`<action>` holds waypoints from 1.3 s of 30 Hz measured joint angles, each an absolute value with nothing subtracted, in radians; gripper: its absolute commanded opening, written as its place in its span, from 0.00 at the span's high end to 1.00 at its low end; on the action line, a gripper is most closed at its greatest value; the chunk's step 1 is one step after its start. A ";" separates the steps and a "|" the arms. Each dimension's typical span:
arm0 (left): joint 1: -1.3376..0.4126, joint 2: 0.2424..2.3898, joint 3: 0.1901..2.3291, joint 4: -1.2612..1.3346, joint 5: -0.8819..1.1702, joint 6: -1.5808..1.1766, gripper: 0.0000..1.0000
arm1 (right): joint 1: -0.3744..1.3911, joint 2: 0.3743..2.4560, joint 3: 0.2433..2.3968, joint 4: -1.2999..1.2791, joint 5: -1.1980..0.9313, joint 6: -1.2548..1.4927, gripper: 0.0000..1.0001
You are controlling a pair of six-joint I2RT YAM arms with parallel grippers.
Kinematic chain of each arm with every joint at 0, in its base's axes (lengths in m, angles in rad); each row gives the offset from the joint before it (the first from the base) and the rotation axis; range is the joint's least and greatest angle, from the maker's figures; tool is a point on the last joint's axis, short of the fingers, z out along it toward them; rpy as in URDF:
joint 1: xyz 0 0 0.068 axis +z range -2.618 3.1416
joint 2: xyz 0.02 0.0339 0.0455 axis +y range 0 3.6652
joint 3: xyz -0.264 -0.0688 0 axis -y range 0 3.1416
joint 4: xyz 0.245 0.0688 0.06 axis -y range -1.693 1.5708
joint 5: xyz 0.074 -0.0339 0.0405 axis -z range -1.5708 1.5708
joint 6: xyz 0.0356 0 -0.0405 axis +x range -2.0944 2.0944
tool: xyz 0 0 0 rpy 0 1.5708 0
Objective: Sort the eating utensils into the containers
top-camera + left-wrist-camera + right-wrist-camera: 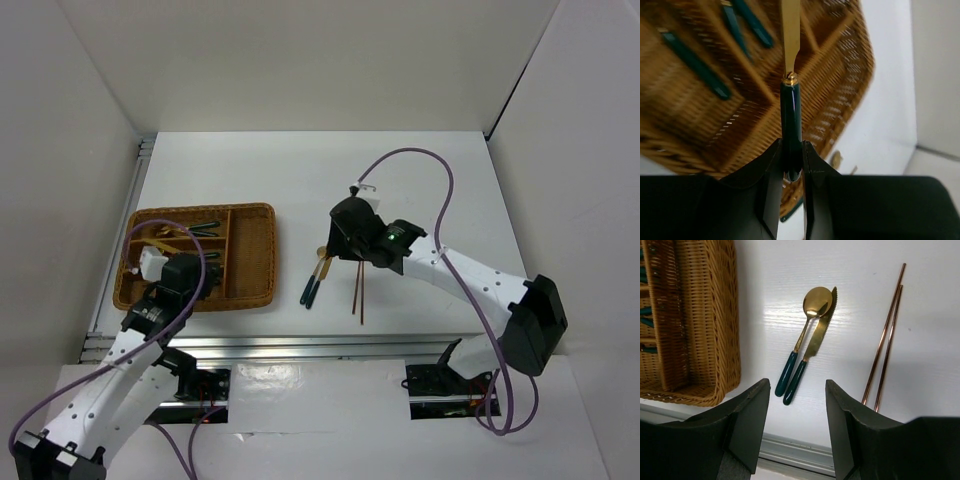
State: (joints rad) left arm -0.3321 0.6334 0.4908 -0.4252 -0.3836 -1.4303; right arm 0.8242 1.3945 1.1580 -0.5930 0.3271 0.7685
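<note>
My left gripper is shut on the dark teal handle of a knife, whose flat gold blade points up over the woven wicker tray. Several teal-handled utensils lie in the tray's compartments. A gold spoon and a serrated knife lie side by side on the white table, right of the tray. Two reddish-brown chopsticks lie further right. My right gripper hangs open above the table, just right of the spoon's bowl and the knife's blade, with nothing between its fingers.
An aluminium rail runs along the table's near edge, well nearer than my right gripper. White walls close the table at the back and on both sides. The tray's right wall stands close to the spoon.
</note>
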 measured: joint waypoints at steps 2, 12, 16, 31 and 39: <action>-0.332 0.634 0.496 -0.511 -0.444 -1.497 0.76 | 0.821 1.412 1.157 -0.585 0.314 0.760 0.44; -0.331 0.900 0.657 -0.815 -0.562 -1.765 0.63 | 0.813 1.511 1.153 -0.537 0.249 0.738 0.48; -0.331 0.902 0.660 -0.844 -0.566 -1.813 0.58 | 0.813 1.520 1.153 -0.525 0.239 0.734 0.49; -0.330 0.902 0.691 -0.642 -0.514 -1.452 0.56 | 0.812 1.636 1.126 -0.462 0.167 0.720 0.52; -0.330 1.021 0.698 -0.375 -0.281 -1.069 0.54 | 0.812 1.707 1.125 -0.456 0.141 0.728 0.55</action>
State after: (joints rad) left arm -0.3298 1.0210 0.6975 -0.3752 -0.2810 -1.0695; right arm 0.8116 1.7065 1.1248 -0.4564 0.1413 0.7280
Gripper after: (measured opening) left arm 0.460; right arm 0.451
